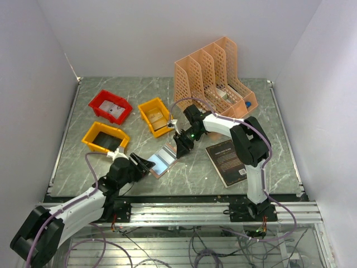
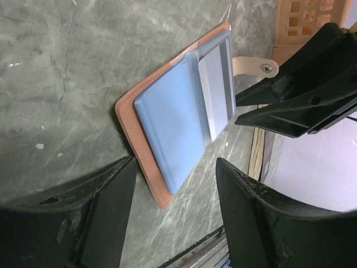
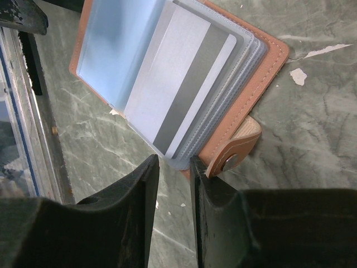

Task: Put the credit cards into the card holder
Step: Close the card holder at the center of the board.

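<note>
The salmon-pink card holder [image 1: 163, 159] lies open on the table, pale blue inner faces up [image 2: 167, 123] [image 3: 268, 61]. A pale grey credit card [image 3: 178, 89] with a dark stripe sits in its clear sleeves [image 2: 217, 84]. My right gripper [image 3: 173, 161] stands at the holder's far edge [image 1: 179, 148], jaws a narrow gap apart with the holder's edge showing between them. One of its fingers [image 3: 215, 184] touches the snap tab [image 3: 231, 156]. My left gripper [image 2: 175, 162] is open wide at the holder's near corner [image 1: 149, 166], empty.
A black book [image 1: 228, 162] lies right of the holder. The peach lattice organizer [image 1: 215, 78] stands at the back. A red bin [image 1: 110, 106] and two yellow bins [image 1: 156, 116] [image 1: 105, 137] sit to the left. The table's front rail [image 1: 184, 209] is close by.
</note>
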Action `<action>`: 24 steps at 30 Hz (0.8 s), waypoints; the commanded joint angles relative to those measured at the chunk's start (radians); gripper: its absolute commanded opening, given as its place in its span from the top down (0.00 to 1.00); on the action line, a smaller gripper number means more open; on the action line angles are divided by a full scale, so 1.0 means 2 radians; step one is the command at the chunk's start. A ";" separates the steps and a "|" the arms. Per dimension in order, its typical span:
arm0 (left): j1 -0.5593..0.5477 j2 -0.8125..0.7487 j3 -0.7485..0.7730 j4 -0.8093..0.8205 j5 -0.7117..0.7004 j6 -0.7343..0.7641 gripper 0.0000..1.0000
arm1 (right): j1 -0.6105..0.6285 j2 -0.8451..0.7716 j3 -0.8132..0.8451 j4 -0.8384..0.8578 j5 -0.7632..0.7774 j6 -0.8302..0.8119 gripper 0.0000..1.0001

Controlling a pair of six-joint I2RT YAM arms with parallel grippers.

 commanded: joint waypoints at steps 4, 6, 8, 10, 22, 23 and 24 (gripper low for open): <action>-0.004 -0.031 -0.005 0.047 -0.026 0.026 0.30 | 0.008 0.027 -0.004 -0.018 0.013 0.001 0.71; -0.003 -0.034 -0.002 0.062 -0.023 0.036 0.29 | 0.008 0.027 -0.004 -0.018 0.011 0.001 0.70; -0.004 -0.028 0.003 0.077 -0.016 0.044 0.29 | 0.008 0.027 -0.004 -0.018 0.010 0.001 0.70; -0.004 -0.010 0.009 0.097 -0.006 0.053 0.29 | 0.008 0.026 -0.004 -0.018 0.007 0.001 0.70; -0.004 0.154 0.090 0.192 0.045 0.110 0.32 | 0.005 0.016 -0.004 -0.011 -0.002 0.004 0.70; -0.004 0.162 0.094 0.193 0.047 0.112 0.33 | 0.003 0.015 -0.004 -0.012 -0.004 0.003 0.70; -0.004 0.169 0.097 0.194 0.047 0.113 0.33 | 0.001 0.013 -0.004 -0.012 -0.005 0.002 0.70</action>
